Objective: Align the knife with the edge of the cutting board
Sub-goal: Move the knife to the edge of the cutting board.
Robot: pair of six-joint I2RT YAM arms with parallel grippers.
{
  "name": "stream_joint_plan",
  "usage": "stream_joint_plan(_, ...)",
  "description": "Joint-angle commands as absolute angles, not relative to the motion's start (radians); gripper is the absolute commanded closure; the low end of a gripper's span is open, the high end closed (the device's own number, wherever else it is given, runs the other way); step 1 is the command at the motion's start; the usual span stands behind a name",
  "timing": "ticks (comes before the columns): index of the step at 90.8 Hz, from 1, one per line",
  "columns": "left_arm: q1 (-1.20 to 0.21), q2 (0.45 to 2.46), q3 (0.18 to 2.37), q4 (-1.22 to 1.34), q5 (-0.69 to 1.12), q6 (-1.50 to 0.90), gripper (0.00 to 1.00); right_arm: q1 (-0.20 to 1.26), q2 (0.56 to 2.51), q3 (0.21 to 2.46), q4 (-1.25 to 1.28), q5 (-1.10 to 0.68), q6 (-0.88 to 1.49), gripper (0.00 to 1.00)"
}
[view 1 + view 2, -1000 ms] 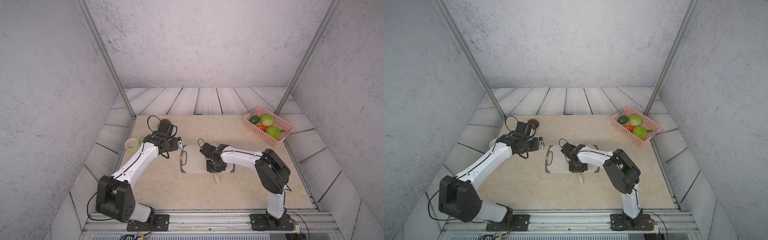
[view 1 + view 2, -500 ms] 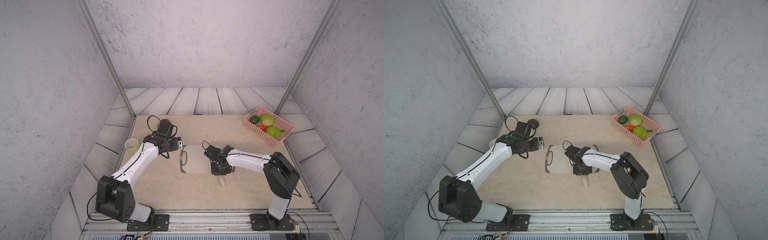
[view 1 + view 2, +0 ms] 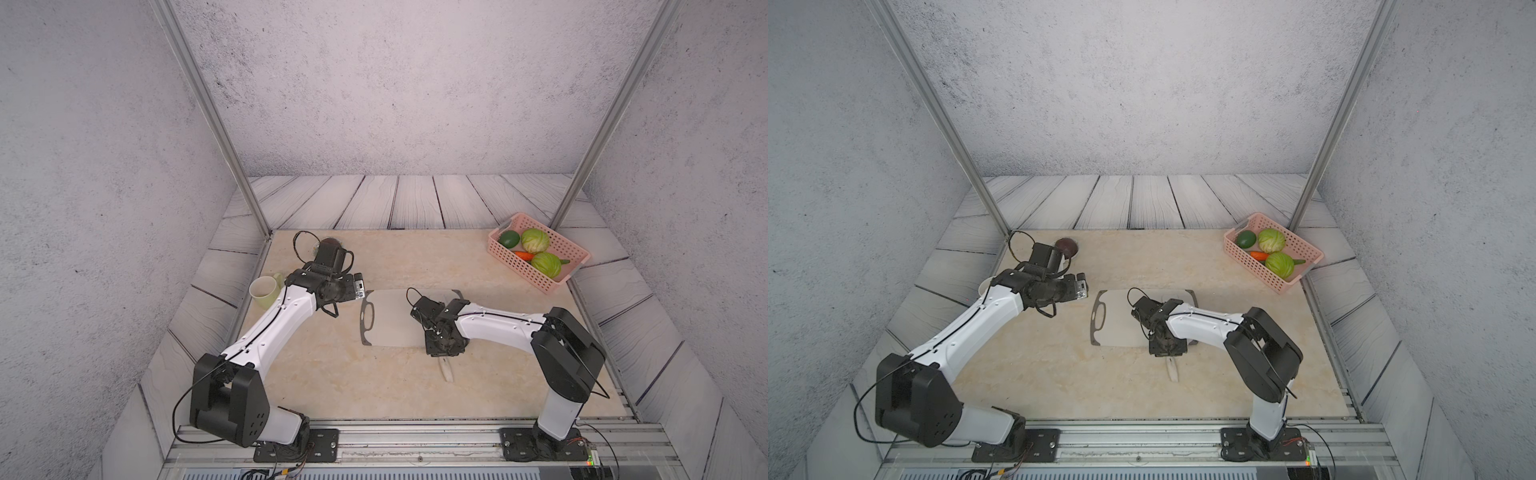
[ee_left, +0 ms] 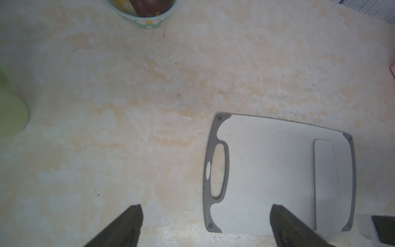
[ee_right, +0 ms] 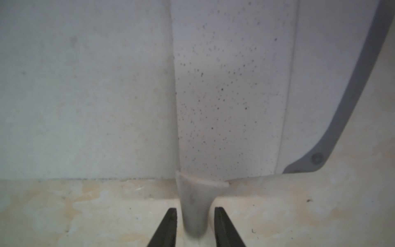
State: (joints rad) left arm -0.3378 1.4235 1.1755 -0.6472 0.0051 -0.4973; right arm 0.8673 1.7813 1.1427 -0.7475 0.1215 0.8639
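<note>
The knife [image 5: 224,96] was found lying flat on the cutting board [image 5: 85,96] along its end trim, handle overhanging, straddled untouched by the slightly parted right gripper [image 5: 195,213]; the left gripper [image 4: 206,206] was noted wide apart.

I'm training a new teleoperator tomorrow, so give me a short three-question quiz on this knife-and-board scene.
1. True or false: the knife lies with its blade flat on the cutting board.
2. What does the pink basket hold? A) cups B) vegetables C) nothing
3. Which gripper straddles the knife's handle, and is it clamped on it?

Key: 1 true. 2 B. 3 The right gripper; not clamped, since a small gap shows on each side of the handle.
</note>
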Motion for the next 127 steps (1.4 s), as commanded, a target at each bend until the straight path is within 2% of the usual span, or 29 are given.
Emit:
stream_joint_plan(1, -0.333, 1.404, 1.185, -0.647, 0.009, -0.497, 0.02, 0.873, 1.739, 1.126, -0.749, 0.122, 0.871, 0.56)
stream_joint_plan(15, -0.333, 1.399, 1.184, -0.646, 0.015, -0.498, 0.02, 0.876, 1.715, 1.1, -0.747, 0.113, 0.878, 0.53)
stream_joint_plan(45, -0.333, 1.402, 1.184, -0.645, 0.026, -0.498, 0.02, 0.884, 1.711, 1.042, -0.708, 0.096, 0.902, 0.54)
stream_joint_plan(92, -0.333, 1.396, 1.184, -0.647, 0.02, -0.498, 0.02, 0.885, 1.726, 1.037, -0.682, 0.094, 0.926, 0.87)
stream_joint_plan(115, -0.332, 1.394, 1.183, -0.647, 0.023, -0.5, 0.02, 0.884, 1.71, 1.052, -0.712, 0.123, 0.924, 0.99)
stream_joint_plan(127, -0.333, 1.394, 1.183, -0.647, 0.025, -0.5, 0.02, 0.883, 1.703, 1.072, -0.736, 0.146, 0.91, 1.0)
